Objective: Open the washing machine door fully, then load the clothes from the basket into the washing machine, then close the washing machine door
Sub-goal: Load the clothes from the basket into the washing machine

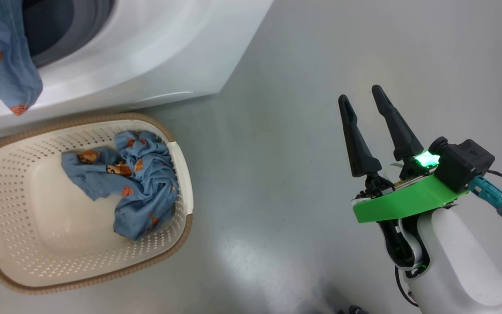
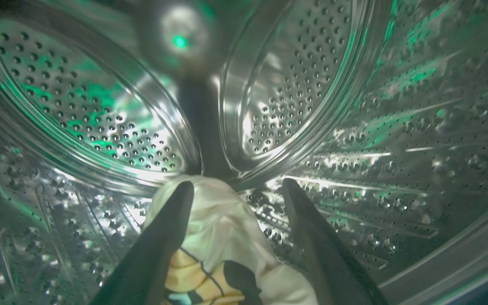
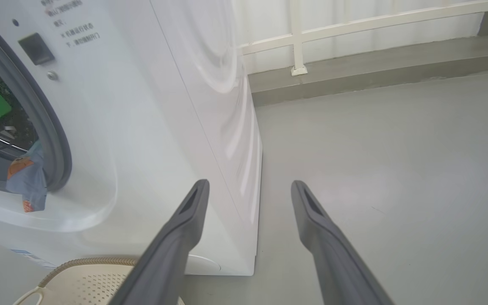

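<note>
While the left gripper (image 2: pixel 237 183) reaches deep inside the washing machine (image 1: pixel 146 56), its two dark fingers stand spread apart and clamp nothing. The cream piece (image 2: pixel 223 237), with its orange-and-black print, lies loose between them on the bottom of the steel drum (image 2: pixel 354 127). A blue garment (image 1: pixel 15 74) hangs half out of the machine's mouth, draped over the grey door seal (image 3: pixel 53 140). Just in front of the machine sits the basket (image 1: pixel 184 183), with a crumpled bundle of blue clothes (image 1: pixel 142 183) in it. Off to the machine's right side, well apart from it, the right gripper (image 1: pixel 361 93) hovers over the grey floor (image 1: pixel 277 131), fingers wide and empty.

To my eye the loading step is in hand and about halfway through. The next move calls for backing the left arm straight out of the drum without snagging the cream cloth. The dangling blue piece then needs pushing fully inside, or the door would trap it, and the basket's bundle needs fetching.
</note>
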Motion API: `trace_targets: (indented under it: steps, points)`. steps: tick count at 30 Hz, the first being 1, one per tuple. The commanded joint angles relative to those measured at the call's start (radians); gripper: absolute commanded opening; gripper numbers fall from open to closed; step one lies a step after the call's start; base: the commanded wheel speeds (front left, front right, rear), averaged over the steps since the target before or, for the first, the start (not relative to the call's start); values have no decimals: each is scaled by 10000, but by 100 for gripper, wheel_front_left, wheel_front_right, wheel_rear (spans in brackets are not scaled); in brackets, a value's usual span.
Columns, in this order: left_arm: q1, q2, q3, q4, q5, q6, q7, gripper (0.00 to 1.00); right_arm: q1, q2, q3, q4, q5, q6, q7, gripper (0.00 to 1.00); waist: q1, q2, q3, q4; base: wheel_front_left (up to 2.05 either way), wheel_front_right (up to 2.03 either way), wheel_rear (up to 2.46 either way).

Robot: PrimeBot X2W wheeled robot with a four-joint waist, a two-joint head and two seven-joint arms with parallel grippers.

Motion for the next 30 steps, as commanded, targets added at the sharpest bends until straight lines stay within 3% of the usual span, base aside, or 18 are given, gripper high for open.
trace_targets:
  steps: [1, 11, 30]
  points:
    - [298, 355, 152, -611, -47, -33, -55, 100, 225, -74, 116, -216, 5, 73, -80, 100, 1, 0, -39, 35, 0, 0, 0]
    - [2573, 15, 1074, -3727, 181, 43, -61, 100, 338, -162, 60, -179, -3, 73, -80, 100, 1, 0, -413, 126, 0, 0, 0]
    - [6210, -1139, 2155, -5778, 564, -56, -62, 100, 1129, -729, -167, -36, -23, 73, -80, 100, 1, 0, -2231, 529, 0, 0, 0]
